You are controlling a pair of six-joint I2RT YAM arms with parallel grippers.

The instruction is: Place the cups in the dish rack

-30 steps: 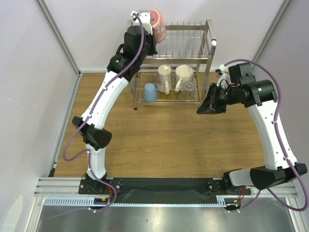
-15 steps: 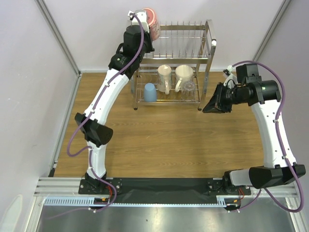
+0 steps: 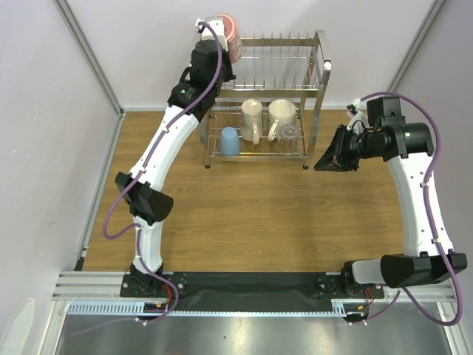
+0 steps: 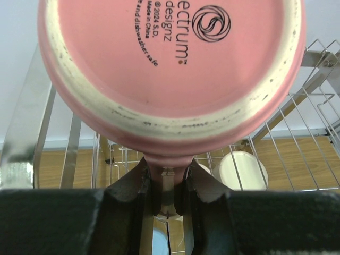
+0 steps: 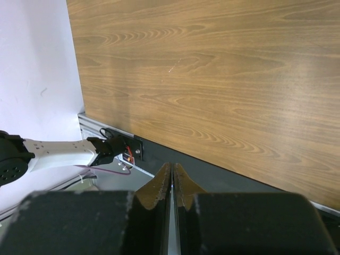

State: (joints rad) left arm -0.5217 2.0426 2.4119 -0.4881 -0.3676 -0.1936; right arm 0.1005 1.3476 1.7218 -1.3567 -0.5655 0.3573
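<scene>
My left gripper [image 3: 222,41] is shut on the handle of the pink mug [image 3: 228,33] and holds it at the upper left corner of the steel dish rack [image 3: 319,66]. In the left wrist view the mug's base [image 4: 170,64] fills the upper half of the frame, and my fingers [image 4: 133,186] clamp its handle [image 4: 166,170]. On the lower tier stand the light blue cup [image 3: 230,140], the taller cream mug [image 3: 252,118], the cream mug [image 3: 281,115] and the clear glass tumbler [image 3: 290,133]. My right gripper [image 3: 324,164] is shut and empty, right of the rack.
The rack stands at the back of the wooden table [image 3: 251,214], against the far wall. Metal frame posts [image 3: 89,55] run along both back corners. The right wrist view shows table wood [image 5: 212,79] and the left arm's base [image 5: 111,151].
My left gripper has carried the pink mug a little left and back, to the rack's upper left corner. My right arm has drawn back to the right, away from the rack.
</scene>
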